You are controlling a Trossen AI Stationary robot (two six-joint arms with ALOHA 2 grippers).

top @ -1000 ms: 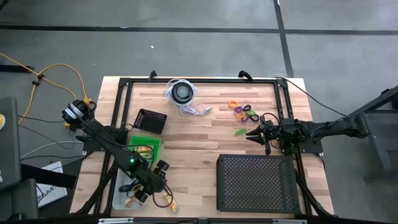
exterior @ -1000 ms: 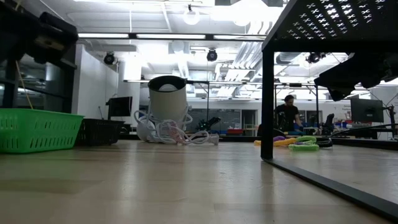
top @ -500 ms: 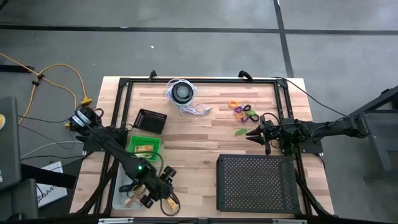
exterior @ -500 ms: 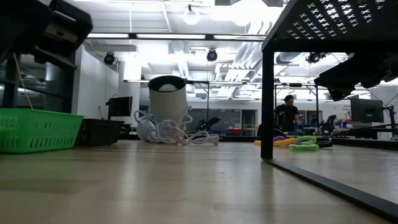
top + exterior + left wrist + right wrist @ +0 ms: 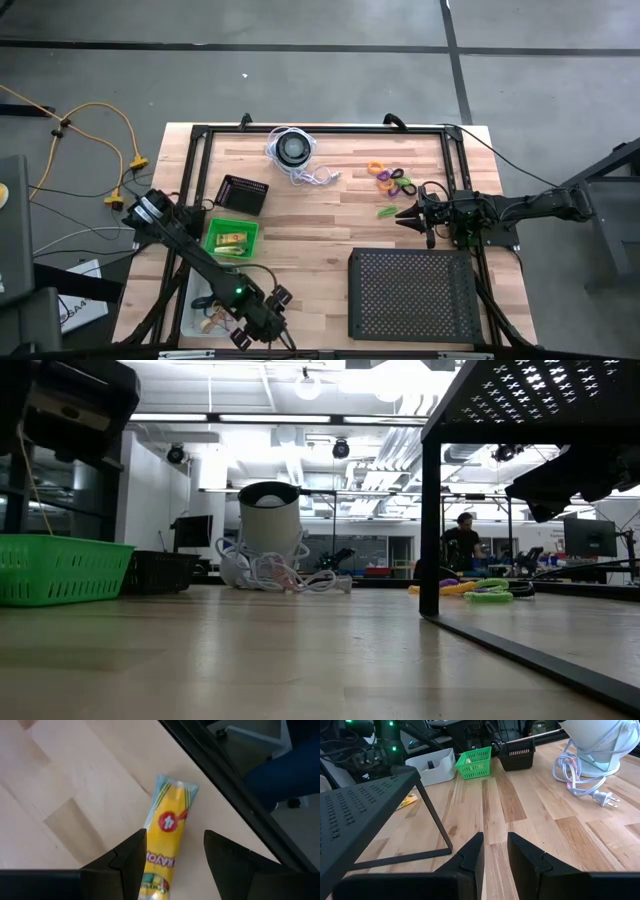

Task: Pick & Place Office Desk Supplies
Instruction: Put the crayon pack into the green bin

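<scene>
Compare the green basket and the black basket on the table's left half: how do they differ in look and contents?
The green basket is bright green and holds yellow packets; the black basket is dark, and what it holds cannot be made out. In the high view the green basket lies nearer the left gripper, the black basket nearer the round device with the white cord. Both are small, open-topped, slatted and rest on the wooden table.

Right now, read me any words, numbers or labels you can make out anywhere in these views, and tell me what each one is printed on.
"RAYO": partial dark lettering on the yellow packet lying on the table by the left gripper; the letters are cut off at the ends.
A white mark in a red circle on the same packet: too unclear to read.
Fine print at the packet's end: too small to read.
Nothing else carries readable text.
</scene>
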